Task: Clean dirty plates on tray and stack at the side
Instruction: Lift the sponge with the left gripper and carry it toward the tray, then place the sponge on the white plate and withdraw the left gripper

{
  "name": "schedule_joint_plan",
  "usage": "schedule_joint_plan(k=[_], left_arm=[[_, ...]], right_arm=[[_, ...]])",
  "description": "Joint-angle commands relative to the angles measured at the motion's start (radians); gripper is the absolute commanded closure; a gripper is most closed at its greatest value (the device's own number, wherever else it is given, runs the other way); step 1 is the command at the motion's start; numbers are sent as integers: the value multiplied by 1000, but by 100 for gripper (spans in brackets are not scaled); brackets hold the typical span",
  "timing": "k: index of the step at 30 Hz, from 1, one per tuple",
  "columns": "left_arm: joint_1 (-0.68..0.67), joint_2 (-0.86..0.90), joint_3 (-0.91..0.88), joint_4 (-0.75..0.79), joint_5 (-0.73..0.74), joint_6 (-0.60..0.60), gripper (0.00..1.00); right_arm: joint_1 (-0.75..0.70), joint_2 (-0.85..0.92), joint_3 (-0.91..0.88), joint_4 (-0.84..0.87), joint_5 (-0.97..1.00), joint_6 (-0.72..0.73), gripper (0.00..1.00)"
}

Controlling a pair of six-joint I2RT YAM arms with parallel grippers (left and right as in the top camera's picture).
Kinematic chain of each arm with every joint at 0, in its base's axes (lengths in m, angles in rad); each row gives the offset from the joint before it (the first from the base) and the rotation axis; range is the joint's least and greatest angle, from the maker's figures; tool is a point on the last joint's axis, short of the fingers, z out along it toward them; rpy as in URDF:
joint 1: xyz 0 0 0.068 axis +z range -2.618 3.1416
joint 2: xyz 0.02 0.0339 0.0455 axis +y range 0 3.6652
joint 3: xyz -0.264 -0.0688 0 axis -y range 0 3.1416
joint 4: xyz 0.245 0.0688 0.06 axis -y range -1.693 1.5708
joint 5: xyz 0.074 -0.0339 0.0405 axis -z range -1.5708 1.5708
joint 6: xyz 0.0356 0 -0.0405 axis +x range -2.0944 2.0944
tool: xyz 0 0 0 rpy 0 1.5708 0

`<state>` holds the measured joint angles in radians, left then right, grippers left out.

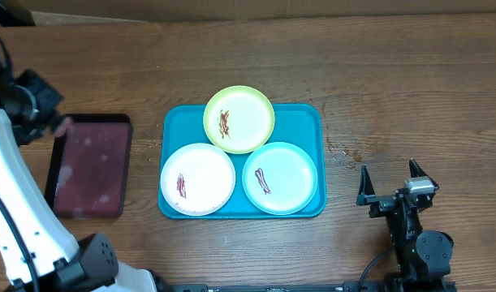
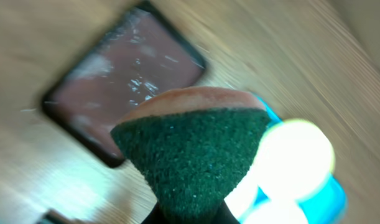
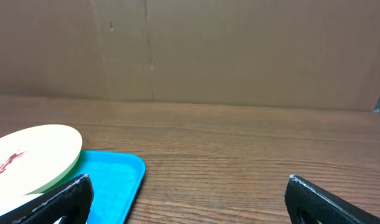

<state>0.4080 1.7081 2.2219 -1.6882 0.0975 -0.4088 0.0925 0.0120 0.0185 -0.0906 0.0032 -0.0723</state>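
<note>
- Right gripper (image 1: 388, 182) hovers by the table's (image 1: 394, 73) near right corner, its two black fingers spread wide, holding and touching nothing.
- Wood-grain brown table surface lies under everything.
- Turquoise tray (image 1: 300, 113), glossy plastic with rounded corners and a raised rim, sits at the middle of the table, slightly toward the near edge.
- White plate (image 1: 203, 174) fills the tray's near left corner and the mint plate (image 1: 292, 174) its near right corner. Both are round and smooth, each with a reddish-brown streak.
- Yellow-green plate (image 1: 248, 109), also streaked, lies at the tray's far edge, reaching over the rim and meeting the other two.
- Maroon tray (image 1: 89, 166), black-rimmed, flat and smeared, lies near the left edge.
- Left gripper (image 1: 53, 118), above the maroon tray's far left corner, is closed on a sponge (image 2: 190, 155) with a coarse dark green scouring face and an orange back.
</note>
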Motion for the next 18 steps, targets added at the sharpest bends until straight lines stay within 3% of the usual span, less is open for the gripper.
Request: schedule_joint_plan(k=[1,7,13,18], left_arm=[[-104,24,-107,-2,272,162,96],[-344,25,-447,74,296,200,96],[-565,25,-819,394,276,131,96],[-632,25,-1032,681,123,11,96]], right_arm=[[5,-5,-10,6,-5,-3,0],[5,-5,-10,6,-5,-3,0],[5,-5,-10,6,-5,-3,0],[5,-5,-10,6,-5,-3,0]])
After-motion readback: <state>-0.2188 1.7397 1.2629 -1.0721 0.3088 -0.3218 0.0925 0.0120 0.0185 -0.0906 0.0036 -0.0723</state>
